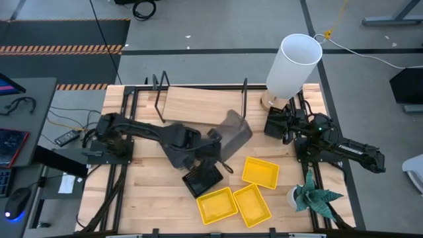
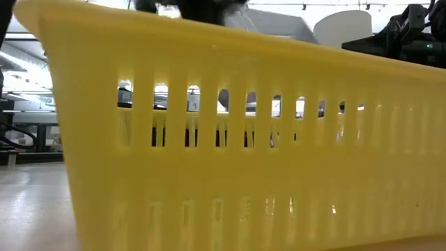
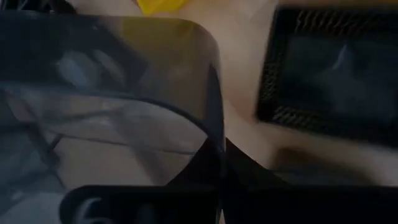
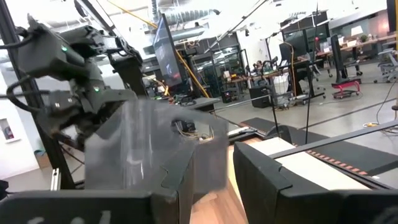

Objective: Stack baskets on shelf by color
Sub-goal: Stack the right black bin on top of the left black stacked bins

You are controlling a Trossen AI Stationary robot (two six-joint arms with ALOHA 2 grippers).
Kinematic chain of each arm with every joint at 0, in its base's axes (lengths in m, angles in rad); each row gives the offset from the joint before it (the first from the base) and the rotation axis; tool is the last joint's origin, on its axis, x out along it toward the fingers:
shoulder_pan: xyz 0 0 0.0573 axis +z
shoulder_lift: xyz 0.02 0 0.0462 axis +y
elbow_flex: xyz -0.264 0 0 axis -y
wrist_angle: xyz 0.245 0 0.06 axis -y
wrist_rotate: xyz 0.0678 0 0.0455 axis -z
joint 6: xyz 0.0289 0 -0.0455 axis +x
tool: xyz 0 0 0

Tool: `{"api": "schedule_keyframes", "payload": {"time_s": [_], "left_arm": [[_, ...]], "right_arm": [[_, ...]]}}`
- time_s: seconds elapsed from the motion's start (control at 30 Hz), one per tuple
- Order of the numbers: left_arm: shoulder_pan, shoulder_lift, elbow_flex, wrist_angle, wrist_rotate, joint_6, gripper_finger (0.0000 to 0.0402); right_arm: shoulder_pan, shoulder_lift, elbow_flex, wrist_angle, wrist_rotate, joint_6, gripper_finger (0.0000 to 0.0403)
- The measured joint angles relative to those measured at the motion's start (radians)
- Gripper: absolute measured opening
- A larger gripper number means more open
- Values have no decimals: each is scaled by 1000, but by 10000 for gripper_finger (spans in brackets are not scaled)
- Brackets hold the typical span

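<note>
Tilted grey basket held above table; three yellow baskets near black one

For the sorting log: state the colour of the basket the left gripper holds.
Smoky grey basket, clearest in the high view.

Basket between shelf and baskets

Left arm stretched across table, left gripper clamped (right arm folded back)
</note>
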Motion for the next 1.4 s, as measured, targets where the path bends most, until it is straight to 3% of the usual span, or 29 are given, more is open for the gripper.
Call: {"api": "schedule_keyframes", "payload": {"time_s": [0.13,0.33,0.53,0.73,1.1,1.3,1.4], "left_arm": [[-38,-64,0,-92,45,-297,1],[-90,-136,0,-189,91,-874,1],[-137,-154,0,-259,107,-1220,3],[-95,-153,0,-277,129,-1368,3],[85,-152,0,-304,345,-1570,3],[106,-152,0,-303,409,-1537,4],[85,-152,0,-308,415,-1429,4]], "right_arm": [[0,0,0,3,1,0,115],[0,0,0,6,-2,0,115],[0,0,0,7,2,0,115],[0,0,0,14,2,0,115],[0,0,0,18,2,0,115],[0,0,0,18,2,0,115],[0,0,0,18,2,0,115]]}}
